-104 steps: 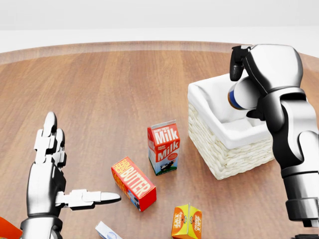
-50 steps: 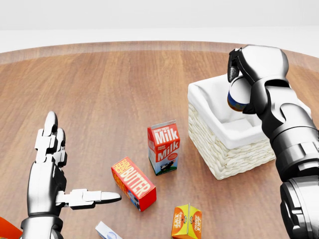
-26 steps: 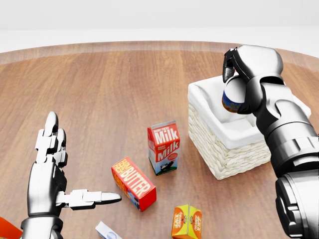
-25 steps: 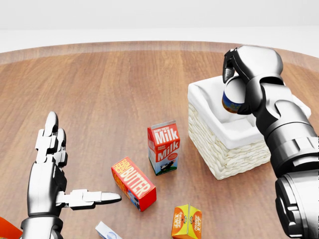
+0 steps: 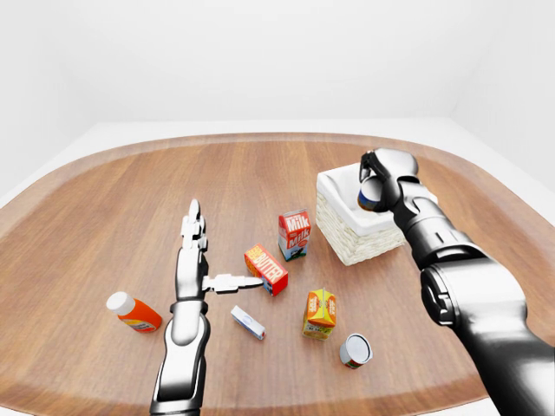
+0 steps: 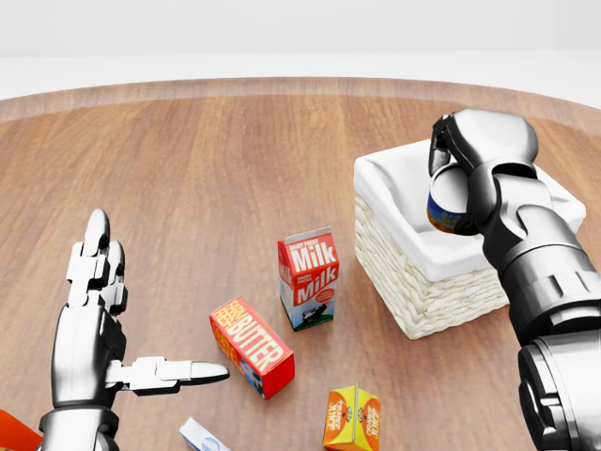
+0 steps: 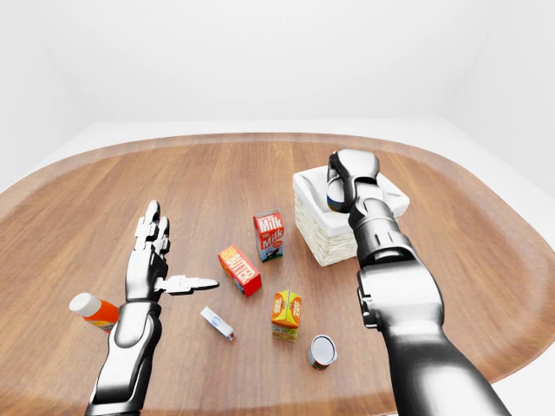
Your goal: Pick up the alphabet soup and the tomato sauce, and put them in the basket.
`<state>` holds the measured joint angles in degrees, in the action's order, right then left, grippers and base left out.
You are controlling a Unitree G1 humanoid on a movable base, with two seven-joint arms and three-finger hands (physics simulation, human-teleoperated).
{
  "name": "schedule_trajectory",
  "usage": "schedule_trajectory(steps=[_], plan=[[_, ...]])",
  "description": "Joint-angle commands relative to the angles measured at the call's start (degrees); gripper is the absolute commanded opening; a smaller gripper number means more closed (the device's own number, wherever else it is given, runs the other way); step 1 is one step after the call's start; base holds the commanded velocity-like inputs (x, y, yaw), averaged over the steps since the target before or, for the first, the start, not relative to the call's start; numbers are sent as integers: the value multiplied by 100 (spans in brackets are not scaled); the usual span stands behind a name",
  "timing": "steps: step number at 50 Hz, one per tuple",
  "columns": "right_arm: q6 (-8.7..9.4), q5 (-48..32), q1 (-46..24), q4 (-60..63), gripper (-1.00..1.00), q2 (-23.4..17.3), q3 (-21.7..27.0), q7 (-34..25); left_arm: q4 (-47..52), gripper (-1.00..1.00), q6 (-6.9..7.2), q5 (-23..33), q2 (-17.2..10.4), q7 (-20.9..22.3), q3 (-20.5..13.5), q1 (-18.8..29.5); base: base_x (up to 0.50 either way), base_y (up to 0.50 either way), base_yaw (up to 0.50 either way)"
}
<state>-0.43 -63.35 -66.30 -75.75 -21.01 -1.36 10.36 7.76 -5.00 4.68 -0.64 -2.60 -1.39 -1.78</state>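
- Our right hand [image 6: 467, 160] is raised at the right of the head view, fingers curled shut round a can [image 6: 447, 202], forearm reaching up from below.
- Our left hand [image 6: 94, 310] is flat and open, fingers straight, thumb pointing right.

Smooth wood-grain table [image 6: 235, 169], rough woven wicker basket [image 6: 427, 299] with white cloth lining, matte ribbed arm [image 6: 554, 282]
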Motion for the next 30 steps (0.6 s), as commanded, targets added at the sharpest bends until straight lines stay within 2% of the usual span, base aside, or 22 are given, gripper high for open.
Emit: schedule_trajectory(steps=[1,13,21,22,30], plan=[[40,99,15,67,-100,-38,30,194,16,100,0,-132,2,29,-60,-14,0,0,0],[34,130,41,65,-100,-53,31,254,86,100,0,-138,0,33,-57,-44,0,0,0],[97,145,38,59,-100,-50,35,222,35,100,0,-138,2,36,-57,-55,0,0,0],[97,127,42,42,100,-46,16,162,48,100,0,-143,-4,41,-63,-39,0,0,0],[112,89,33,46,100,-31,4,122,-27,100,0,-135,6,34,-55,-59,0,0,0]])
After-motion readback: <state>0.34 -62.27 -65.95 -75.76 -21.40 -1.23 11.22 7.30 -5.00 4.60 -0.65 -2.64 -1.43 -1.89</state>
